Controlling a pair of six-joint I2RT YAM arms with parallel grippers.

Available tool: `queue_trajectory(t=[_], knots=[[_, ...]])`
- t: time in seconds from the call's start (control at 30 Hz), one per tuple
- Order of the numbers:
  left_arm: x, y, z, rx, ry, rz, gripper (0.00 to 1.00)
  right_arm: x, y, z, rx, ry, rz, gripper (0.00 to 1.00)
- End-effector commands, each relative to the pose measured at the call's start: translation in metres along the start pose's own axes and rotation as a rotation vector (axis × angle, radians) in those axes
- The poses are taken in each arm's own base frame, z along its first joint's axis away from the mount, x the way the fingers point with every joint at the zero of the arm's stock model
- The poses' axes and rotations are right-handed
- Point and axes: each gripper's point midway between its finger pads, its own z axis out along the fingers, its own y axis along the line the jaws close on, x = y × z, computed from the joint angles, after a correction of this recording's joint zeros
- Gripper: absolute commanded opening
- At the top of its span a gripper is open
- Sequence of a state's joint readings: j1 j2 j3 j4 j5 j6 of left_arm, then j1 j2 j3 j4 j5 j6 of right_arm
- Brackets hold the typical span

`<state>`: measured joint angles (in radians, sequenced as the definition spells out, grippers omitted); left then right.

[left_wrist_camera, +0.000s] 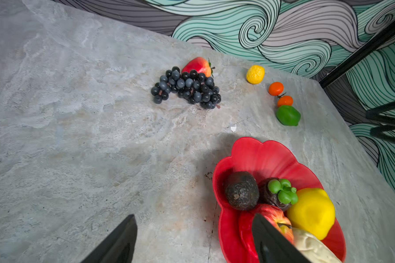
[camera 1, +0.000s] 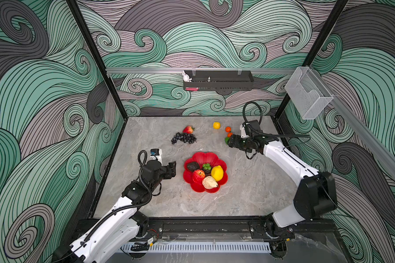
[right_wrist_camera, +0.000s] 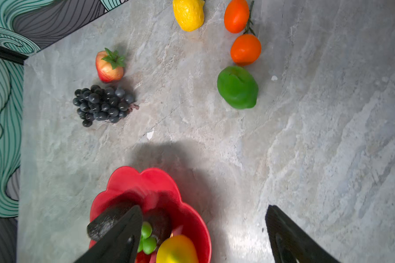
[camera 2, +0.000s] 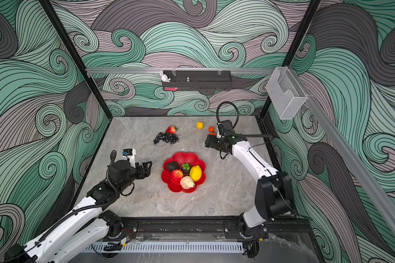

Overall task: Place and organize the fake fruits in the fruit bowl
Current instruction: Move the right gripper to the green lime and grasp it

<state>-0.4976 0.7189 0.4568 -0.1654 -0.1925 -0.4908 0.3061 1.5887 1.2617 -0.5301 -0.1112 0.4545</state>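
Green lime (right_wrist_camera: 237, 87), lying on the counter (camera 1: 249, 182) apart from the red fruit bowl (camera 1: 205, 156), is best straddled squarely by the right end effector (camera 1: 229, 143), seen wide and empty like the left end effector (camera 1: 173, 169)

My table (camera 1: 249, 182): grey marble top, small white chip (left_wrist_camera: 233, 128) mid-table. Far wall: black slotted tray (camera 1: 218, 82) hung on aluminium rail (camera 1: 146, 70), white rabbit figurine (camera 1: 186, 77) at its left end. Right wall: silver-white mesh bin (camera 1: 308, 93).
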Motion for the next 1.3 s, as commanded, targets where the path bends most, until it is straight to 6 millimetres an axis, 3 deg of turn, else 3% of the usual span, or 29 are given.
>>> queue_trajectory(t=[0.0, 0.2, 0.53, 0.77, 1.27], knots=[[-0.026, -0.003, -0.007, 0.029, -0.139, -0.018, 0.83, -0.008, -0.014, 0.023, 0.07, 0.035, -0.053, 0.85], [-0.013, -0.001, -0.004, 0.047, -0.136, -0.012, 0.84, -0.015, -0.034, 0.074, 0.105, 0.129, -0.078, 0.85], [-0.008, -0.006, 0.0, 0.088, -0.131, 0.006, 0.85, -0.025, -0.047, 0.119, 0.133, 0.217, -0.143, 0.81], [-0.007, -0.006, 0.0, 0.088, -0.131, 0.009, 0.85, -0.03, -0.049, 0.139, 0.134, 0.246, -0.174, 0.76], [-0.007, -0.006, 0.006, 0.073, -0.107, 0.012, 0.85, -0.024, -0.046, 0.158, 0.112, 0.285, -0.17, 0.55]])
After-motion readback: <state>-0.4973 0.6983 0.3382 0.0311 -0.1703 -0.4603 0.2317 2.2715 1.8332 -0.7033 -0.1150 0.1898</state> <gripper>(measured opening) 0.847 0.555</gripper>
